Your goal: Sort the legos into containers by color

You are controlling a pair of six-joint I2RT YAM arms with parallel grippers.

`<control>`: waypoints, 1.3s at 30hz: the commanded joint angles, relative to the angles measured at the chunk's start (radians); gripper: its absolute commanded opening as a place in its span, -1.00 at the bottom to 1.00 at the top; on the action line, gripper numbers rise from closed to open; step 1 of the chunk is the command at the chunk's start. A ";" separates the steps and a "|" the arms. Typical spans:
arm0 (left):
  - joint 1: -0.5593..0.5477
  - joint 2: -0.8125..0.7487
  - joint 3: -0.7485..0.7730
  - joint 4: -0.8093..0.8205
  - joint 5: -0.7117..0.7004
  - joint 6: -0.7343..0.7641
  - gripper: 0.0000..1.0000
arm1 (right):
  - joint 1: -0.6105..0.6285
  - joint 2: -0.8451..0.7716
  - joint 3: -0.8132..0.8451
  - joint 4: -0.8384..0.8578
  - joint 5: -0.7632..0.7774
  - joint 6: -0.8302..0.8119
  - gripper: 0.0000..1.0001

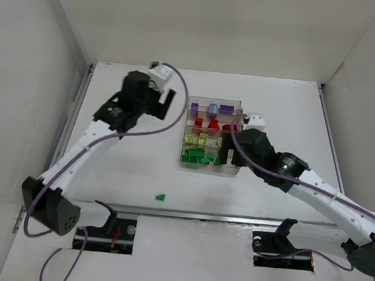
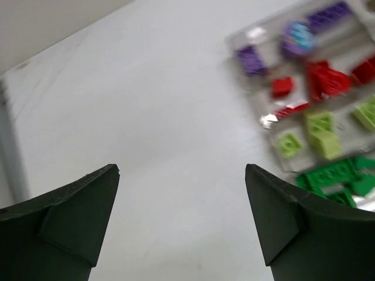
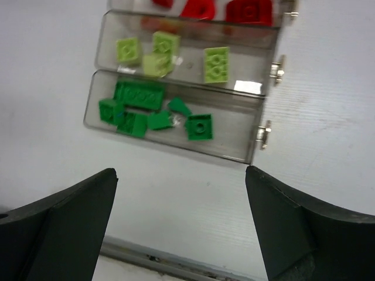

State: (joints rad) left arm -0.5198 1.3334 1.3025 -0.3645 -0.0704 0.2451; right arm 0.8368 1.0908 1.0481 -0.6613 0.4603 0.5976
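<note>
top view only: lone green brick [image 1: 161, 196] on the table [image 1: 124, 174], behind both pairs of fingers [image 2: 70, 216].
right wrist view: dark green bricks [image 3: 137, 96] clear in the tray [image 3: 176, 150], just ahead of the fingers.
legos [image 1: 203, 140]: in the tray, one colour per row.
left gripper [image 2: 181, 170]: spread wide, empty, arm bent high, tray ahead to the right.
right gripper [image 3: 181, 172]: spread wide, empty, arm stretched low.
room: white table, white walls [image 1: 205, 23].

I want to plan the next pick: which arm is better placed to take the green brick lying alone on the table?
Probably the left. The green brick lies on its side of the table, nearer its base, and the left end effector is open and empty.
</note>
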 commanded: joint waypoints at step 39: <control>0.583 -0.583 -0.414 -0.010 -0.080 -0.375 0.86 | 0.450 0.951 0.388 0.233 -0.442 -0.642 -0.64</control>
State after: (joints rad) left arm 0.0547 0.7628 0.8936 -0.4084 -0.1673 -0.1150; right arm 1.2873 2.0396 1.4479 -0.4610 -0.0154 -0.0483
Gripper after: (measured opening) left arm 0.928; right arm 0.237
